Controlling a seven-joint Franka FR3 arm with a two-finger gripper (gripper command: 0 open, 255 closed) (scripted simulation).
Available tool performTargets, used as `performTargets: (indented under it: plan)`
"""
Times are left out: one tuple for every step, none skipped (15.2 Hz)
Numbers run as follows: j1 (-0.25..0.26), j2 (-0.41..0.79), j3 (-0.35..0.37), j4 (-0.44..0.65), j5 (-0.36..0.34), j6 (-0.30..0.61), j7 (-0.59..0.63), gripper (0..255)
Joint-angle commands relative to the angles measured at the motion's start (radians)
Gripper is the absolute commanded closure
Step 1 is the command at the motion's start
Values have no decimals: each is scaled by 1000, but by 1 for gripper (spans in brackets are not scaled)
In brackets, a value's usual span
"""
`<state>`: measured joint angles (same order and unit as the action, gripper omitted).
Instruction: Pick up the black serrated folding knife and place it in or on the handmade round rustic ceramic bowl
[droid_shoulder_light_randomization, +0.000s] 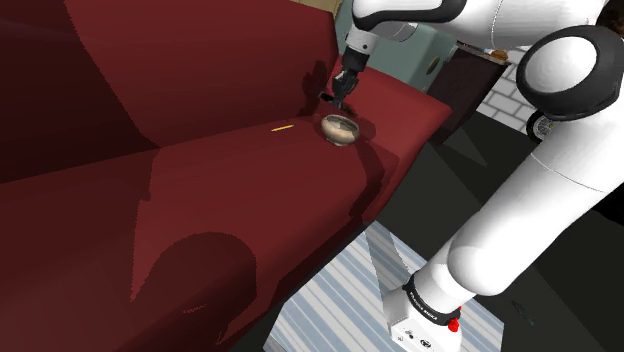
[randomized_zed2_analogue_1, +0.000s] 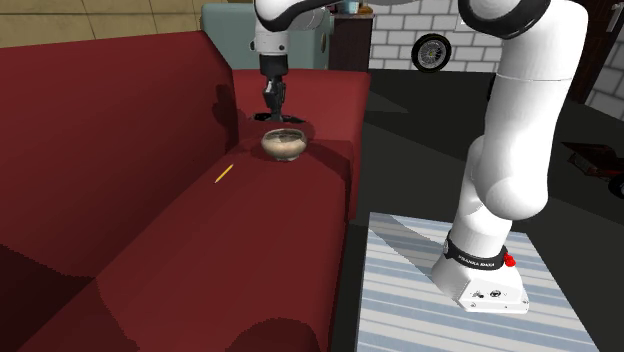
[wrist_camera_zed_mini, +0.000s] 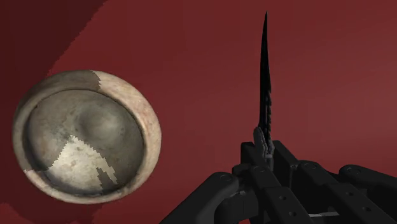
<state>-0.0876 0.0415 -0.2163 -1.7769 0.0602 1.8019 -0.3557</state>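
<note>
**Shoulder view**
- Gripper (droid_shoulder_light_randomization: 341, 95): hangs just above the bowl (droid_shoulder_light_randomization: 340, 128), a little to its far side, pointing down.
- Bowl: pale and round, sitting on the seat of the dark red sofa (droid_shoulder_light_randomization: 200, 200).
- Yellow stick (droid_shoulder_light_randomization: 282, 128): lies flat on the sofa near the bowl, on the shoulder view's left of it, and does not touch it.

**Second exterior view**
- Gripper (randomized_zed2_analogue_1: 273, 108): above and behind the bowl (randomized_zed2_analogue_1: 283, 145).
- Bowl: beige with a darker hollow.
- Yellow stick (randomized_zed2_analogue_1: 224, 173): on the second exterior view's left of the bowl, apart from it.
- Stand (randomized_zed2_analogue_1: 400, 290): has a striped top and sits off the sofa, well apart from the bowl, toward the second exterior view's lower right.

**Wrist view**
- Fingers (wrist_camera_zed_mini: 254, 175): pressed onto the handle end of the knife (wrist_camera_zed_mini: 265, 95), pinching it.
- Knife: black and thin, with a toothed edge along the blade, its tip reaching out past the fingertips.
- Knife vs bowl (wrist_camera_zed_mini: 86, 137): the knife is beside the bowl, not over it and not touching it, with red sofa fabric between them.
- Bowl: seen from above, with a mottled grey-beige hollow that is part lit and part shaded.
</note>
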Motion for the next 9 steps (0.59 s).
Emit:
performTargets:
  plan:
    - [-25,46,-21,56,11,-14,-48,255]
    - [-37,69,-31,86,17,-23,-71,255]
    - [-51,94,-40,118,24,-33,-94,255]
    - [-65,120,-49,153,31,-43,-116,255]
    - [-79,146,-57,188,39,-55,-138,255]
    - [-94,174,-65,226,47,-67,-159,255]
    - [-110,204,-71,267,56,-81,-181,255]
    - [-127,234,-77,309,65,-95,-201,255]
    - [-145,266,-83,355,75,-111,-221,255]
